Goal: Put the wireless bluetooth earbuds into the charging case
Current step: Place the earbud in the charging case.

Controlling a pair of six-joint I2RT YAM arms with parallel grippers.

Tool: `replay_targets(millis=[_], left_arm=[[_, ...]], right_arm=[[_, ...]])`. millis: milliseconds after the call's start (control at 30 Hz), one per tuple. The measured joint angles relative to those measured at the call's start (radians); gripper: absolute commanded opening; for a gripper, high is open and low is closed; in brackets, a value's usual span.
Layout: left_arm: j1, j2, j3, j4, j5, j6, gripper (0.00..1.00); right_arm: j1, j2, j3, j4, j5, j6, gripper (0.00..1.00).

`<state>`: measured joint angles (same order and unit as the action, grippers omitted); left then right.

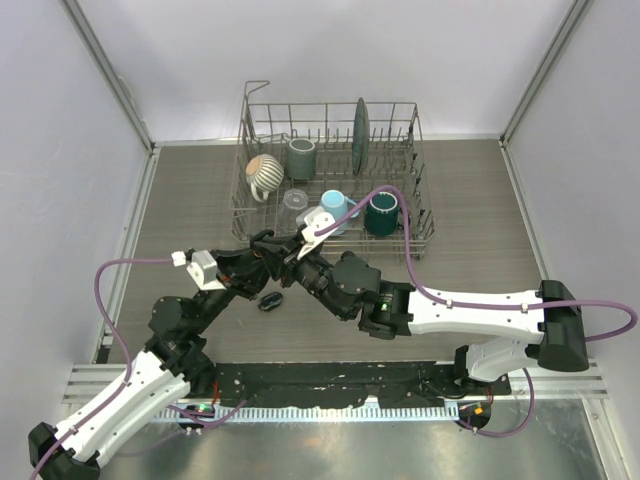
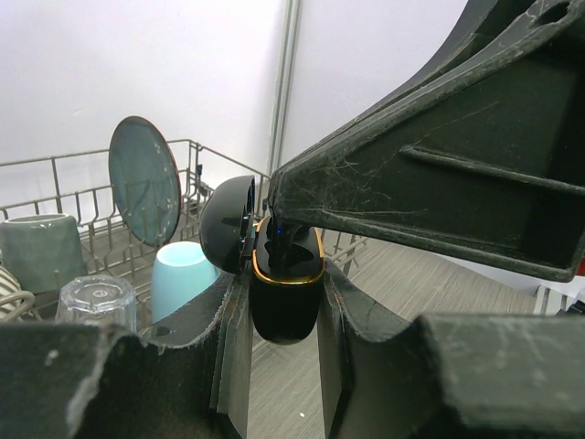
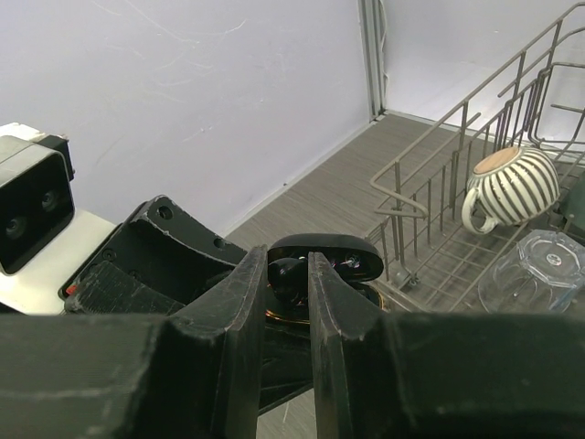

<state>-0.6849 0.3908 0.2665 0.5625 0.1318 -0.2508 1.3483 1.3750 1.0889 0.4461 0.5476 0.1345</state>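
Note:
My left gripper (image 2: 283, 306) is shut on the black charging case (image 2: 286, 297), which has a gold rim. Its lid (image 2: 228, 224) stands open to the left. My right gripper (image 3: 288, 267) is shut on a small black earbud (image 3: 289, 274) and holds it right at the open mouth of the case (image 3: 361, 294), under the raised lid (image 3: 340, 253). In the top view both grippers meet above the table's middle, left (image 1: 270, 252) and right (image 1: 298, 262). A small black object (image 1: 270, 300) lies on the table just below them. I see no other earbuds.
A wire dish rack (image 1: 420, 215) stands right behind the grippers. It holds a striped mug (image 1: 264, 171), a grey cup (image 1: 302, 156), an upright teal plate (image 1: 361, 126), a light blue cup (image 1: 334, 205), a dark green cup (image 1: 383, 213) and a clear glass (image 1: 295, 201).

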Motion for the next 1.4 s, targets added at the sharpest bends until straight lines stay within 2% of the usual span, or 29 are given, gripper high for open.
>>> replay_targets(millis=[167,400,733,967,1133,1300,1400], left_arm=[[0.000,0.000,0.000,0.000,0.000,0.001,0.00],[0.000,-0.001,0.000,0.002,0.001,0.001,0.00],[0.000,-0.002,0.003,0.010,0.011,0.001,0.00],[0.000,-0.002,0.006,0.006,0.019,0.001,0.00],[0.000,-0.002,0.006,0.005,0.019,0.000,0.00],[0.000,-0.002,0.006,0.003,0.019,-0.003,0.00],[0.000,-0.002,0.006,0.001,0.019,-0.004,0.00]], right_arm=[[0.000,0.000,0.002,-0.015,0.013,0.002,0.37],[-0.007,-0.001,0.008,-0.024,0.042,0.003,0.45],[-0.011,-0.015,0.003,0.000,-0.006,0.011,0.61],[-0.013,-0.076,-0.026,0.048,-0.083,0.035,0.63],[-0.013,-0.139,-0.047,0.075,-0.092,0.053,0.69],[-0.014,-0.180,-0.051,0.071,-0.029,0.060,0.72],[-0.029,-0.185,-0.050,0.011,0.026,0.091,0.72]])
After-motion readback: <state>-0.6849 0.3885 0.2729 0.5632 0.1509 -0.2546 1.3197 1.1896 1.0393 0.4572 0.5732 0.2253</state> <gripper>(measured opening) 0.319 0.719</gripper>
